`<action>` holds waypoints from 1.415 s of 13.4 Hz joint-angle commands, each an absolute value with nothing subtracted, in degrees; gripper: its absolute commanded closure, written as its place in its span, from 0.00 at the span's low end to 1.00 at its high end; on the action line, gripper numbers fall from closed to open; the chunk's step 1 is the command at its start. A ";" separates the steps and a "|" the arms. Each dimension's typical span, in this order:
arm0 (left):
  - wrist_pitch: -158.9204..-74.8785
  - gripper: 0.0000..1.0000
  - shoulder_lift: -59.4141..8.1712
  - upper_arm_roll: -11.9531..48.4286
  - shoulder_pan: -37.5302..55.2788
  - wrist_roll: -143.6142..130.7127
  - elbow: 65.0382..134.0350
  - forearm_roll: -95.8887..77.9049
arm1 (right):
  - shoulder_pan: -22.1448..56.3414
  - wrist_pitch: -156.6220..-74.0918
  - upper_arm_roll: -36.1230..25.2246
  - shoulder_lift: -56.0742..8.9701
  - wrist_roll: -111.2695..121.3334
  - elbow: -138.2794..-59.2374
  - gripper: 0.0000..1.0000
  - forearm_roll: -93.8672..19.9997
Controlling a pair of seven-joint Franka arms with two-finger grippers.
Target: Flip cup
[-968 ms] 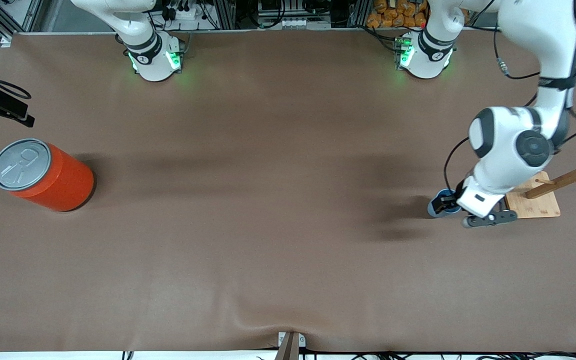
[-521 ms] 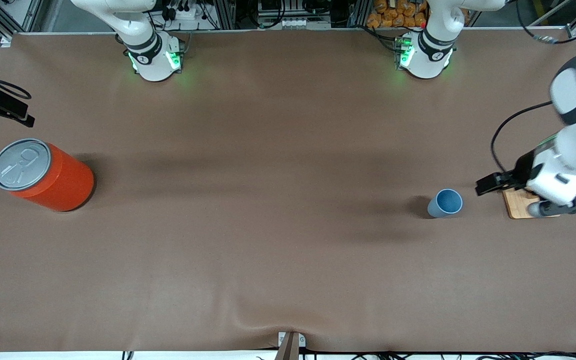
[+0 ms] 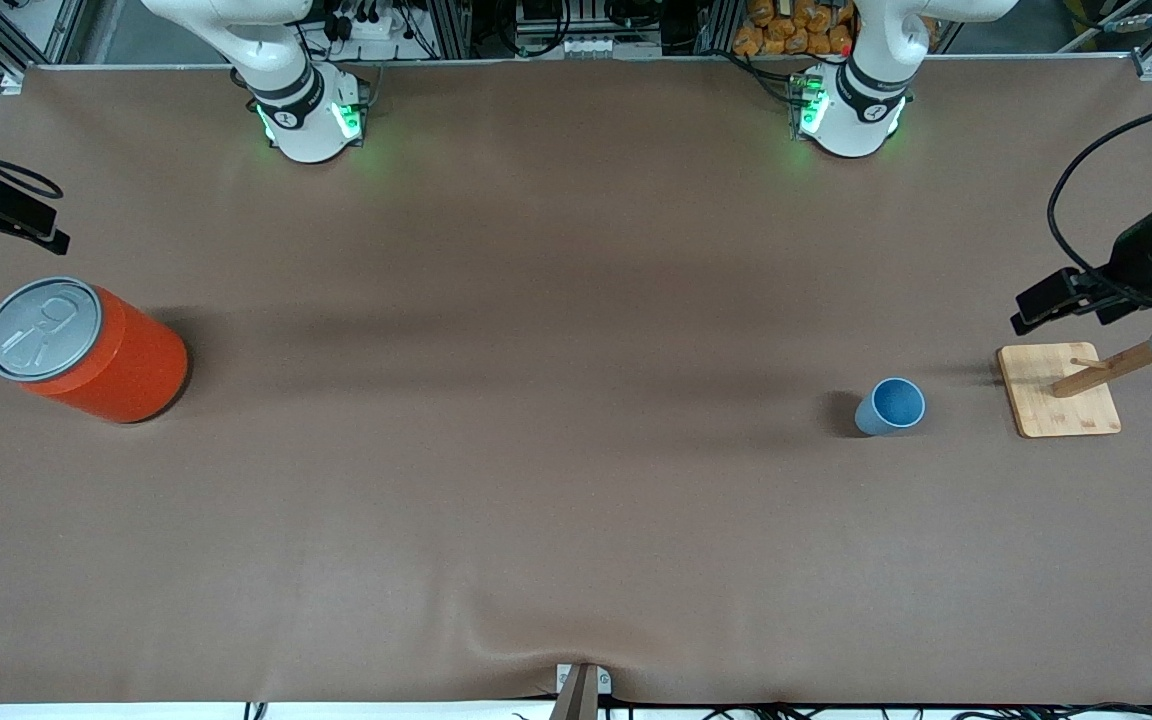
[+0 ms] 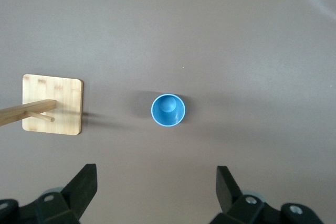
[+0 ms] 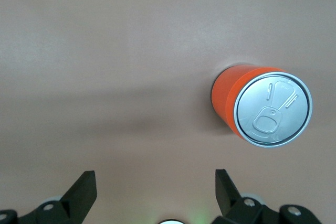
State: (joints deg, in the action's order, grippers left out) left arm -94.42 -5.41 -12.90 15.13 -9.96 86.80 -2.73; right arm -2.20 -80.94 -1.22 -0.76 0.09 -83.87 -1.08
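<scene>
The small light blue cup stands upright on the brown table, open end up, toward the left arm's end. It also shows in the left wrist view, seen from above with its darker inside. My left gripper is open and empty, raised high over the table near the wooden stand, apart from the cup; its own view shows it with fingers wide. My right gripper is open and empty, waiting high over the right arm's end of the table; it shows in its own view too.
A wooden peg stand on a square base sits beside the cup, toward the left arm's end, also in the left wrist view. A large orange can with a grey pull-tab lid stands at the right arm's end, also in the right wrist view.
My left gripper was down at the cup one second ago. It has let go, risen and drawn back toward its end of the table. The cup stays upright in place.
</scene>
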 commanded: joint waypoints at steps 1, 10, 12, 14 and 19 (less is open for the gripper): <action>-94.39 0.00 -3.25 -12.39 15.64 -9.84 89.03 -0.35 | -2.20 -80.60 -1.05 -0.88 -0.97 -83.50 0.00 -1.58; -92.29 0.00 -1.23 -11.96 15.56 -9.93 88.15 0.26 | -2.20 -80.51 -1.05 -0.88 -0.97 -83.50 0.00 -1.58; -92.29 0.00 -1.41 -5.84 10.41 -9.93 88.15 0.18 | -2.20 -80.51 -1.05 -0.88 -0.97 -83.50 0.00 -1.58; -92.29 0.00 -1.41 1.39 3.80 -9.93 88.15 0.26 | -2.20 -80.51 -1.05 -0.88 -0.97 -83.50 0.00 -1.58; -92.20 0.00 0.78 3.16 1.94 -9.84 89.73 0.35 | -2.11 -80.42 -1.05 -0.88 -0.97 -83.50 0.00 -1.58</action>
State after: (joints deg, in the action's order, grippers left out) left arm -92.73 -2.07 1.13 3.81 -10.02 87.54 -1.14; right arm -2.19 -80.89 -1.21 -0.76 0.08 -83.87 -1.08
